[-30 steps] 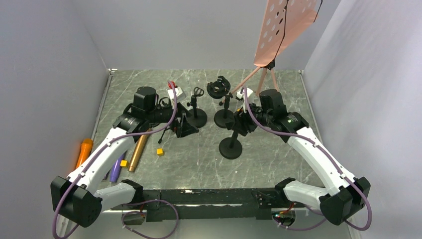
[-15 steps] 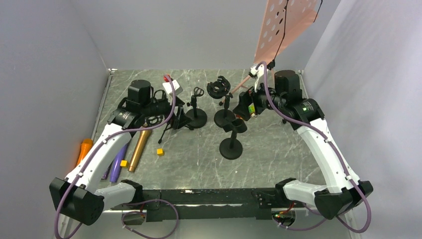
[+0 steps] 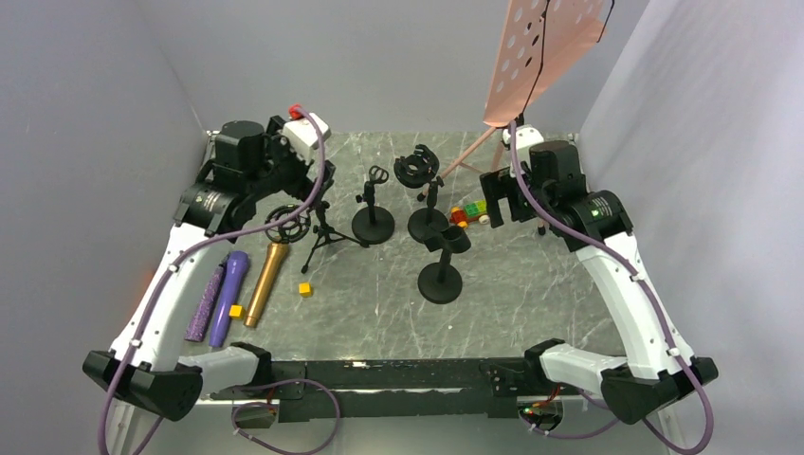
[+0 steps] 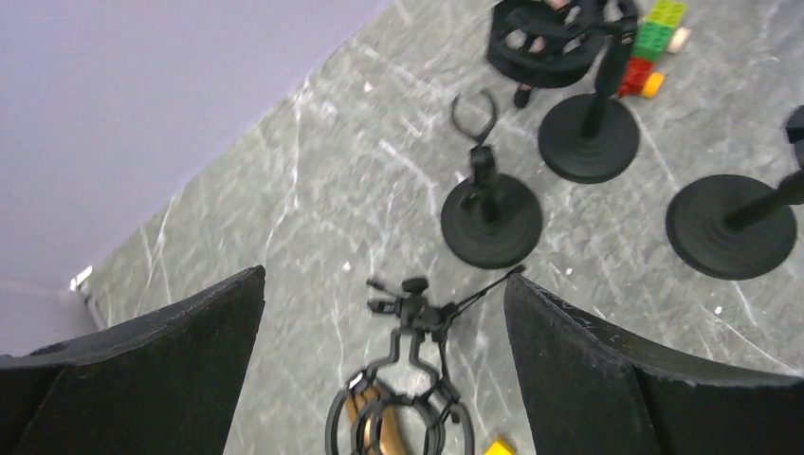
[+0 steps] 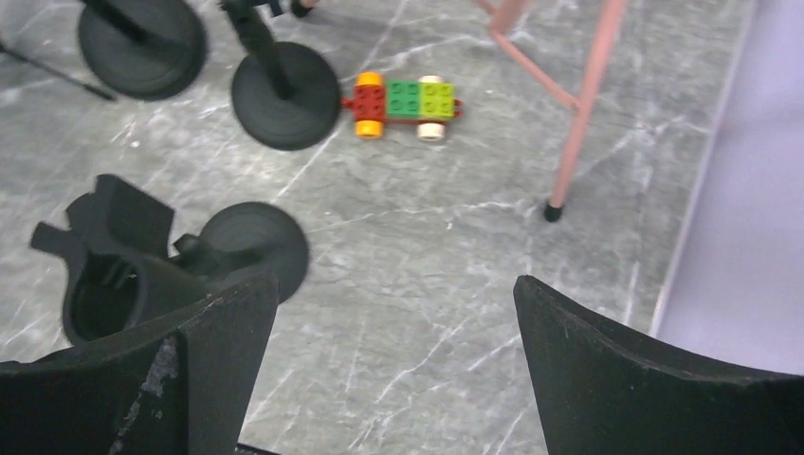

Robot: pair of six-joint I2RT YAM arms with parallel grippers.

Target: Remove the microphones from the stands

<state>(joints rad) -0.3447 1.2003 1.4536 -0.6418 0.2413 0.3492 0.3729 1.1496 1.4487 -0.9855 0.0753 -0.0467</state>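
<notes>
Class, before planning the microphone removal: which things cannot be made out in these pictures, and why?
Gold microphone: left wrist view, cut by the bottom edge and screened by the tripod ring mount.
Music stand: top view, its desk runs off the upper edge; right wrist view shows only legs.
Nearest stand's clip: right wrist view, partly behind the right tool.

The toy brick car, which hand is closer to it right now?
Right. The right hand hovers close beside the toy brick car, just right of it in the top view; the left hand is far off to its left.
</notes>
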